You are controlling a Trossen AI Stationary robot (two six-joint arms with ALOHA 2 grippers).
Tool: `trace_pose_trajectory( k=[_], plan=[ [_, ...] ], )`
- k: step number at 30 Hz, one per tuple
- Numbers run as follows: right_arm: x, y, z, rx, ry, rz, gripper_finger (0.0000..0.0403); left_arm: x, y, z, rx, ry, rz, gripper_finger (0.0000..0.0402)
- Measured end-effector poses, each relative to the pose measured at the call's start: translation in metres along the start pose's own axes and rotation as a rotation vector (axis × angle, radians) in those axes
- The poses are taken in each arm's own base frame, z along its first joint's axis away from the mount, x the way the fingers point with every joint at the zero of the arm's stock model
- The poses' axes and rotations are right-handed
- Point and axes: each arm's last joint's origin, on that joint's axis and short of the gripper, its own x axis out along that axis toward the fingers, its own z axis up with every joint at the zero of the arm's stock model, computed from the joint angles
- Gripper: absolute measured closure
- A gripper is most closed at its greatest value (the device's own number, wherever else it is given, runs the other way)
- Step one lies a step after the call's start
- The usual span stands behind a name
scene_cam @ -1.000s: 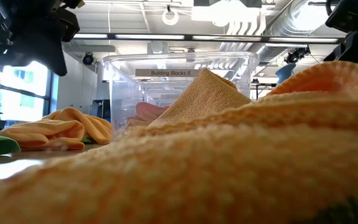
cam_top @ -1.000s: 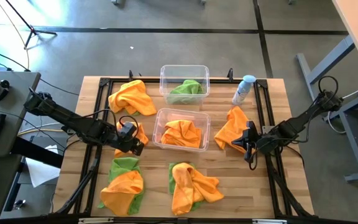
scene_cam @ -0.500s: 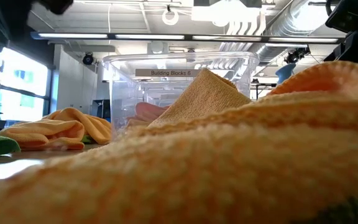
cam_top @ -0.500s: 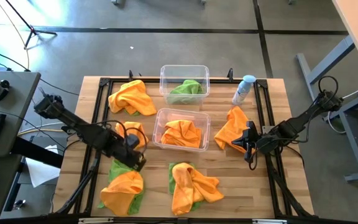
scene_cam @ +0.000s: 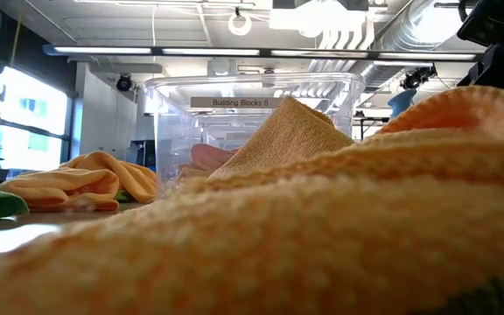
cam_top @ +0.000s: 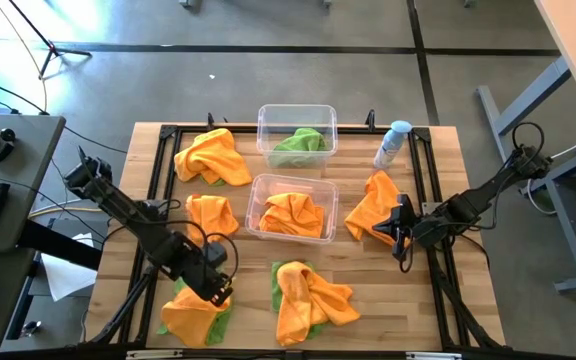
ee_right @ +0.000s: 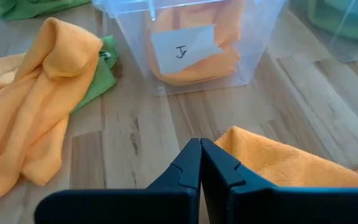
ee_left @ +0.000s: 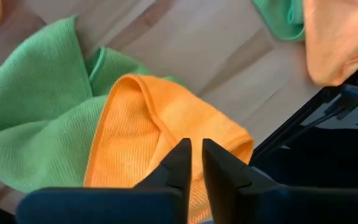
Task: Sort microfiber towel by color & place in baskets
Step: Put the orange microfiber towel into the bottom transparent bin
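Observation:
Orange and lime green towels lie in piles on the wooden table. The far basket (cam_top: 296, 130) holds a green towel (cam_top: 301, 143); the middle basket (cam_top: 291, 205) holds orange towels (cam_top: 293, 213). My left gripper (cam_top: 218, 288) hovers over the near-left pile, an orange towel (ee_left: 160, 124) lying on a green towel (ee_left: 39, 118). Its fingers (ee_left: 194, 149) are open by only a narrow gap. My right gripper (cam_top: 396, 230) waits shut (ee_right: 201, 146) beside the orange towel (cam_top: 373, 212) on the right.
A pale spray bottle (cam_top: 392, 143) stands at the far right, beside the far basket. More piles lie at the far left (cam_top: 211, 157), left of the middle basket (cam_top: 211, 213) and near the front middle (cam_top: 310, 298). A black frame (cam_top: 158, 200) rims the table.
My left arm has swung from the orange towel left of the middle basket toward the table's near edge, and now stands over the near-left orange-on-green pile. It carried nothing. No towel has moved. It has also left the low view's upper left corner.

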Motion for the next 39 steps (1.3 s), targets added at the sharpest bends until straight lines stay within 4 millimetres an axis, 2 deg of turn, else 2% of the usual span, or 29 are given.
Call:
trace_pose_trajectory(
  k=[6,11,18,24,30,39],
  plan=[
    [0.000,-0.001,0.001,0.017,-0.030,-0.043,0.0402,0.005,-0.001,-0.005,-0.065,0.024,0.017,0.0300],
    [0.000,-0.001,0.001,0.029,-0.030,-0.039,0.0402,0.004,-0.001,-0.013,-0.151,0.198,0.030,0.0263],
    [0.000,-0.001,0.001,0.049,-0.030,-0.037,0.0402,0.002,0.001,-0.048,-0.232,0.242,0.069,0.0263],
    [0.000,-0.001,0.001,0.051,-0.028,-0.036,0.0402,0.001,0.007,-0.073,-0.227,0.171,0.070,0.0263],
    [0.000,-0.001,0.001,0.051,-0.028,-0.036,0.0402,0.014,0.013,-0.079,-0.179,0.109,0.190,0.0264],
    [0.000,-0.001,0.001,0.051,-0.028,-0.036,0.0402,0.046,0.006,-0.084,-0.142,0.125,0.263,0.0273]
  ],
)
